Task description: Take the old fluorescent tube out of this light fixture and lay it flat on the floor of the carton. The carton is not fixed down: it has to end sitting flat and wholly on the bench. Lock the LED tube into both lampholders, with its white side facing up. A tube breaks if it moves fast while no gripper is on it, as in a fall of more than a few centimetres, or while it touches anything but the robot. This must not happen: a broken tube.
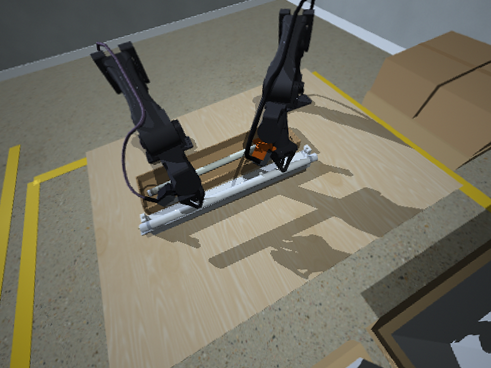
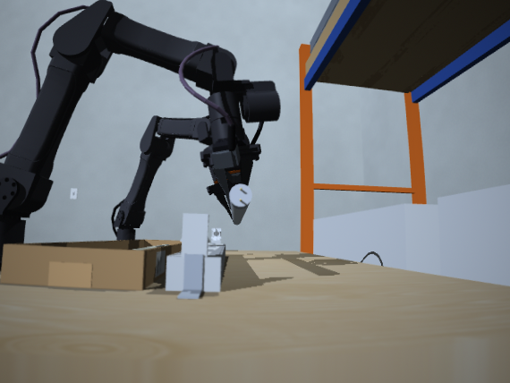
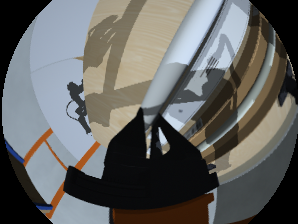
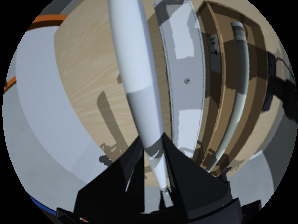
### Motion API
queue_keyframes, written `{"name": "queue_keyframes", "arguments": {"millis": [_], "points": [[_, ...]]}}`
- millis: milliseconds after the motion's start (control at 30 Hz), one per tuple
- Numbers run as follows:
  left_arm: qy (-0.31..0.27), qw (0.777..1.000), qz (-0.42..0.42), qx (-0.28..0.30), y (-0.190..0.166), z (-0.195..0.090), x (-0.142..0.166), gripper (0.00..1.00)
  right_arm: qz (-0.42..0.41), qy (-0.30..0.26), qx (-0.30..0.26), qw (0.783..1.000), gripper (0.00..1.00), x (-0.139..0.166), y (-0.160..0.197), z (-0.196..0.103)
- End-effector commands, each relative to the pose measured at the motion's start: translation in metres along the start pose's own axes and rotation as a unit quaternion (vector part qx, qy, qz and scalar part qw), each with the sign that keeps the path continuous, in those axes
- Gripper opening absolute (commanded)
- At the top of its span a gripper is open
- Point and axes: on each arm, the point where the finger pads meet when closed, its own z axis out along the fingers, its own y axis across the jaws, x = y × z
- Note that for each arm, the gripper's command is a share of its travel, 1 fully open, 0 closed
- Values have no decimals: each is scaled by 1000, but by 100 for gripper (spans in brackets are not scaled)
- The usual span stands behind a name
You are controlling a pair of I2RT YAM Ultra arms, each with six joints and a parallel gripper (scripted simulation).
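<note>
Both grippers hold the LED tube (image 1: 238,185) level, a little above the white light fixture (image 1: 167,224). My left gripper (image 1: 284,167) is shut on the tube near the fixture's right end in the top view. My right gripper (image 1: 194,203), on the arm with the purple cable, is shut on it near the left end. In the wrist views the tube (image 3: 182,50) (image 4: 133,63) runs out from between the fingers (image 3: 154,137) and looks white on top. The old tube (image 1: 220,162) lies inside the brown carton (image 1: 226,147) behind the fixture. The exterior view shows the held tube's pin end (image 2: 240,197) above the lampholder (image 2: 194,251).
The carton (image 2: 76,268) sits on the bench right behind the fixture. Large cardboard boxes (image 1: 451,89) stand off the bench at the right. An orange and blue rack (image 2: 309,148) stands beyond the bench. An open box (image 1: 454,326) lies at the near right.
</note>
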Motion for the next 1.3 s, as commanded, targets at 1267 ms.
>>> {"name": "queue_keyframes", "arguments": {"millis": [1267], "points": [[-26,999,-16,-29,0,-27,-5,11,-7,3,-11,1000,11,5,-14,-12]]}}
